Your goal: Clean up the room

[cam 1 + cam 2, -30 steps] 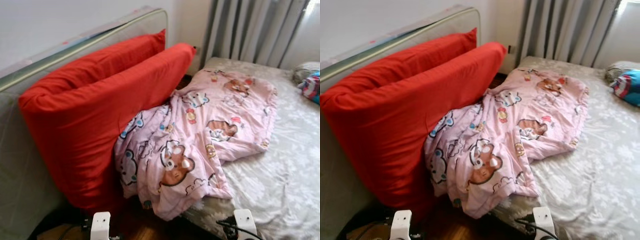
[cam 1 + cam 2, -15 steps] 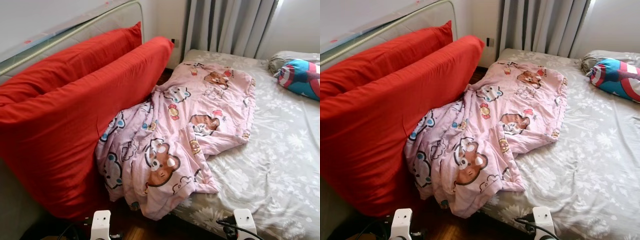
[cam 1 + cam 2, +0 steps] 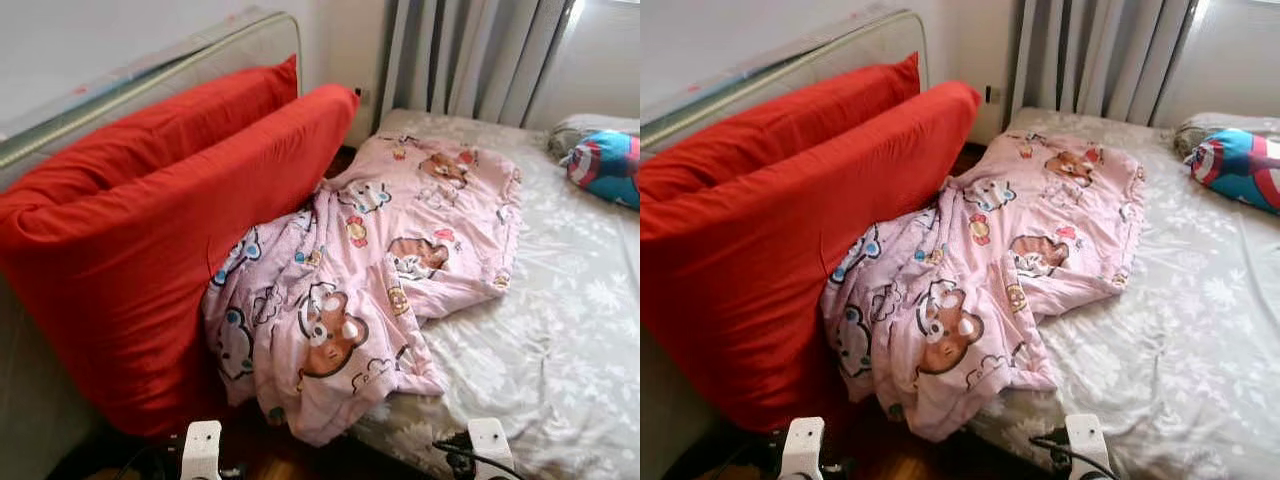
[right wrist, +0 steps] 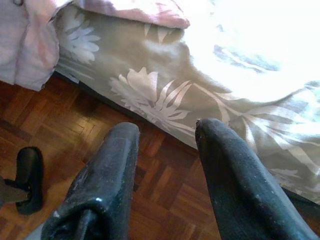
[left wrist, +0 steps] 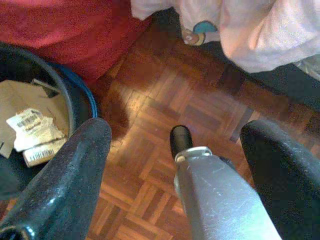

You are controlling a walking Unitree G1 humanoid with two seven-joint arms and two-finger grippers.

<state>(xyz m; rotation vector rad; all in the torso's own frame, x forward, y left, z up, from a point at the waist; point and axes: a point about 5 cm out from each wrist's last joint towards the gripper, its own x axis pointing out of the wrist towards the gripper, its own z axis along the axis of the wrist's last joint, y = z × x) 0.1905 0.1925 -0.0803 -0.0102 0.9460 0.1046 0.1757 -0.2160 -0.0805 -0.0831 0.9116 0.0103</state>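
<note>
at the bottom of the frame both arms hang low over the parquet floor (image 5: 150,165); the left gripper (image 5: 175,165) has its fingers spread wide beside a dark bin (image 5: 75,107) holding paper scraps (image 5: 30,132), the right gripper (image 4: 167,175) sits slightly parted at the bed's (image 3: 560,330) edge. mid-frame, a pink cartoon blanket (image 3: 370,280) spills off the mattress against one folded red cushion (image 3: 160,230) at left. upper right, a blue pillow (image 3: 605,165); grey curtains (image 3: 470,55) behind.

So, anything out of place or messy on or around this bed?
Yes. The pink cartoon-print quilt lies crumpled, one end spilling off the bed edge toward the floor. One folded red cushion stands wedged beside the bed, not on it.
</note>
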